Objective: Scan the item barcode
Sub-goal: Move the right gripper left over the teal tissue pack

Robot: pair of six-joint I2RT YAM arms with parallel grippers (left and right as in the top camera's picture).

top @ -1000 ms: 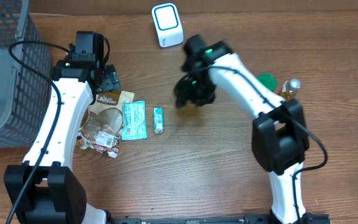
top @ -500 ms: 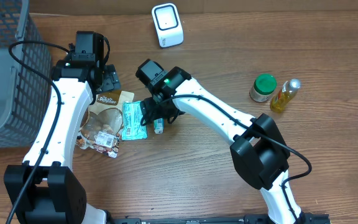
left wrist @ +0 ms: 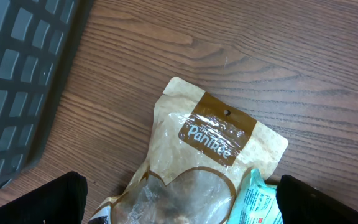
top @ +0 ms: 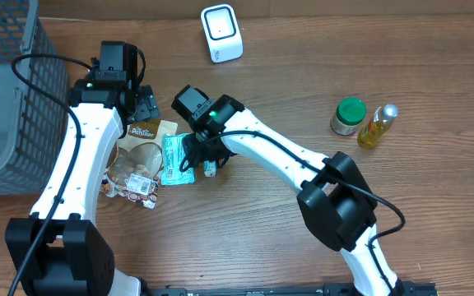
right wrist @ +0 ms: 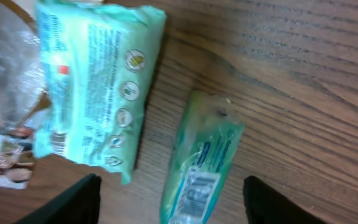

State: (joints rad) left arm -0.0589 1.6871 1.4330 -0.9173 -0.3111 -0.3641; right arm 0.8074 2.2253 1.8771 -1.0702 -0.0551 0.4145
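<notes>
**Right gripper over the green sachet**

A small green sachet [top: 210,165] lies flat on the wooden table [top: 262,238], just beside a teal wipes pack [top: 177,159]. The right gripper [top: 202,154] hangs over the sachet, its fingers spread to either side and gripping nothing. Farther back, the left gripper [top: 145,107], fingers wide apart and empty, hovers above a brown Panitee pouch [top: 145,131]. A white scanner [top: 221,33] stands at the far edge.

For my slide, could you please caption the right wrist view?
Open right tool above a slim green packet beside a teal pouch.

Even light; blurry right-wrist view
</notes>
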